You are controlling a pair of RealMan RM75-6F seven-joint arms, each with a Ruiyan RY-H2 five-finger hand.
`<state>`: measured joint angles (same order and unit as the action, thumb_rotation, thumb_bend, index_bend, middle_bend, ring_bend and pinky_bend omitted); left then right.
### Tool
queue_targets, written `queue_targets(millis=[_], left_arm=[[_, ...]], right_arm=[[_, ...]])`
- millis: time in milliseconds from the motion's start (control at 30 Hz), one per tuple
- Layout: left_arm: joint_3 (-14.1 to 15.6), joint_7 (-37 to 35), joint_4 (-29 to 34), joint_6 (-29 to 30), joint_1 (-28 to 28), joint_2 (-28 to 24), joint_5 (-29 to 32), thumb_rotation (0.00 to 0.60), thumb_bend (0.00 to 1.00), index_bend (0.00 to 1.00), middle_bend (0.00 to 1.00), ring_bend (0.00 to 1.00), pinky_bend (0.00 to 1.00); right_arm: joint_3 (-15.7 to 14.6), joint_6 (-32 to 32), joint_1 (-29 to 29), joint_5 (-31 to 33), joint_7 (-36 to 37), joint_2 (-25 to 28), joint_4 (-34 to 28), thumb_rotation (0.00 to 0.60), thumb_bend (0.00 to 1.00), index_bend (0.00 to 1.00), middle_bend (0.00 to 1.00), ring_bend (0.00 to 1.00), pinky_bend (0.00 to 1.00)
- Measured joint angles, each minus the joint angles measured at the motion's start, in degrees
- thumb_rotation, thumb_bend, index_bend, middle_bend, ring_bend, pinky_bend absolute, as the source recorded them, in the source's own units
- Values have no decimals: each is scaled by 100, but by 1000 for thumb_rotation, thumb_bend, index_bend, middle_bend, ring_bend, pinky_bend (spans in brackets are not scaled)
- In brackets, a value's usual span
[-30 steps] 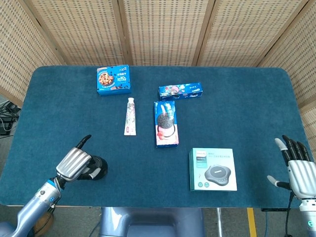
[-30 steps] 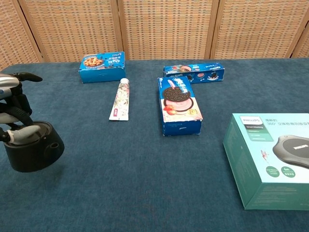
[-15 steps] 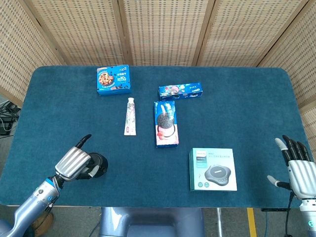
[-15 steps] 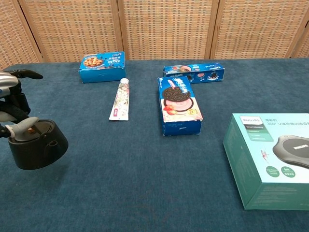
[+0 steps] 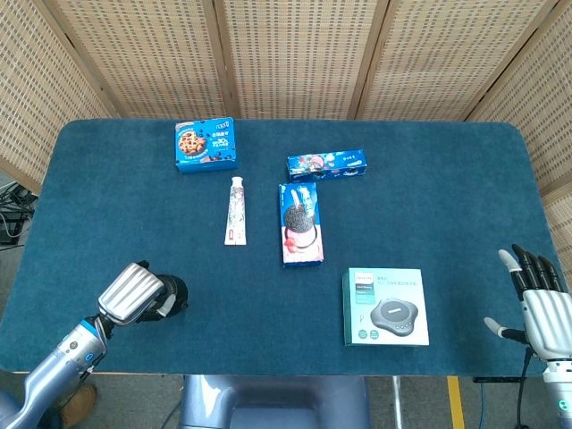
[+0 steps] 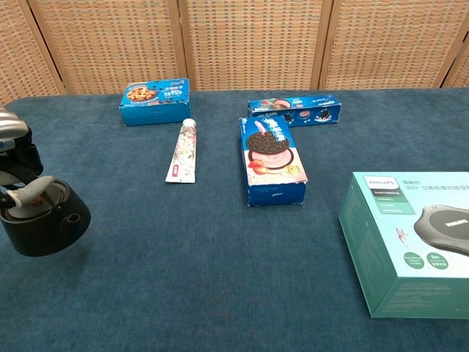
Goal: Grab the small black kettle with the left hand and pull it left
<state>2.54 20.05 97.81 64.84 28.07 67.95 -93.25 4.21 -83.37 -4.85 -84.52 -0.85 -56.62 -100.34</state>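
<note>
The small black kettle [image 5: 168, 294] [image 6: 45, 222] is held up above the table's front left corner. My left hand [image 5: 132, 295] [image 6: 15, 165] grips it from the left side, with fingers curled over its top; in the chest view the hand is partly cut off by the frame's left edge. A light fingertip [image 6: 35, 188] lies on the kettle's lid. My right hand [image 5: 539, 299] hangs open off the table's front right edge, far from the kettle, and holds nothing.
A teal Philips box [image 5: 386, 307] [image 6: 410, 242] sits front right. An Oreo box [image 5: 300, 222] [image 6: 272, 158], a toothpaste tube [image 5: 235, 210] [image 6: 183, 150], a blue biscuit pack [image 5: 327, 164] [image 6: 294, 107] and a cookie box [image 5: 206, 145] [image 6: 155, 101] lie mid-table and behind.
The kettle has been carried a little to the left in the air with my left hand on it. The raised finger seen earlier has curled in. The right hand has not moved.
</note>
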Motion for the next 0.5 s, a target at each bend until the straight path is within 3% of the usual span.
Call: queue_targets(millis=[167, 500], left_arm=[[7, -15, -61, -16, -19, 46, 25, 315, 1000, 1000, 1000, 856, 719], [-19, -11, -47, -43, -3, 7, 35, 315, 1000, 1000, 1000, 856, 720]], right_arm=[[0, 14, -7, 8, -31, -12, -1, 600, 0, 0, 0, 0, 0], [2, 3, -1, 6, -18, -4, -8, 600, 0, 0, 0, 0, 0]])
